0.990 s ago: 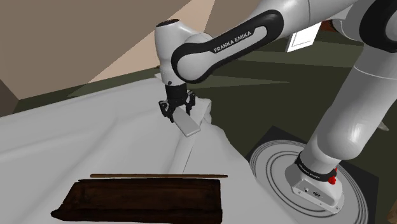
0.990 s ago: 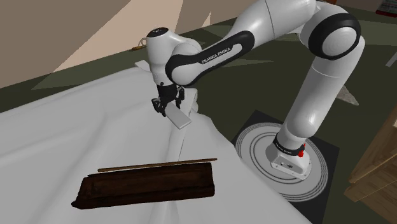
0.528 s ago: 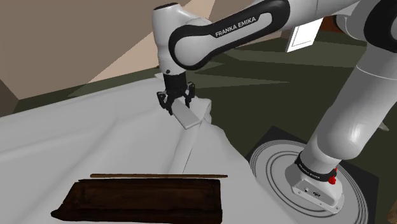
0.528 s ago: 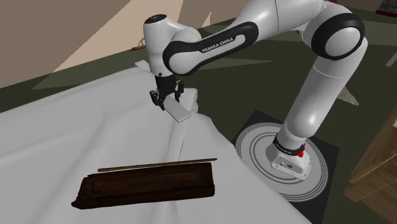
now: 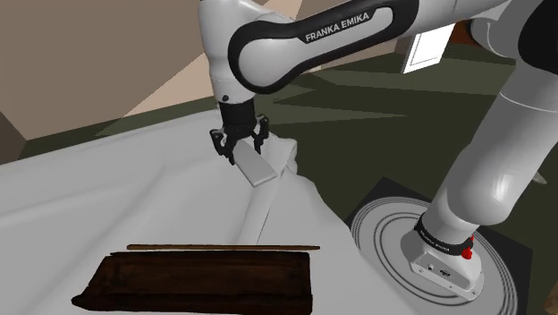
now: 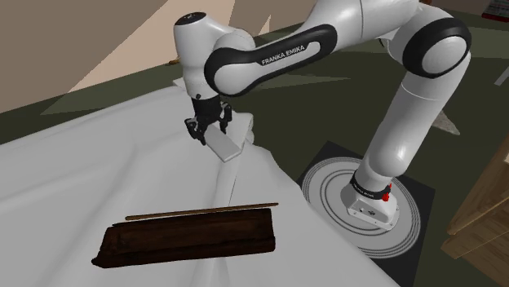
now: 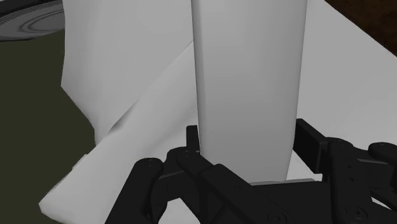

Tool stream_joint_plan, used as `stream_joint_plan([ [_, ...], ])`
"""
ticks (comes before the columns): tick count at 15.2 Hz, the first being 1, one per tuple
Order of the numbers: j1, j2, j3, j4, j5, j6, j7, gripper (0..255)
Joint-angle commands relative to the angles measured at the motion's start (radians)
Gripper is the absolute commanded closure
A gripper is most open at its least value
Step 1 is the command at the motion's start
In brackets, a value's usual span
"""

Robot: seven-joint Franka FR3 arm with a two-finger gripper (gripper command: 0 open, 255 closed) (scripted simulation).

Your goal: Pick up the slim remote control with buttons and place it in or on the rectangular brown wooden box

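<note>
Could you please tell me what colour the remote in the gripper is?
The remote is plain pale grey, with no buttons showing; the wrist view shows it best.

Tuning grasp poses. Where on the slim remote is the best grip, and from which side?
Pinch the remote across its narrow width near one end, coming down from above onto its broad face, as the hand does now. It is drawn as a flat grey slab with straight, parallel long edges, so the fingers should seat squarely on them.

Both exterior views overlook the white surface (image 5: pixel 89 197) alike, wrist closer.
</note>
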Motion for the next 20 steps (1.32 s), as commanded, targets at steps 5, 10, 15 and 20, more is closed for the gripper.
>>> stream_joint_plan([
  [5, 0.083, 0.065, 0.070, 0.069, -0.039, -0.016, 0.164, 255],
  [10, 0.169, 0.154, 0.118, 0.161, -0.096, -0.041, 0.307, 255],
  [15, 0.280, 0.270, 0.148, 0.290, -0.174, -0.084, 0.448, 255],
  [20, 0.326, 0.321, 0.149, 0.310, -0.207, -0.065, 0.498, 255],
])
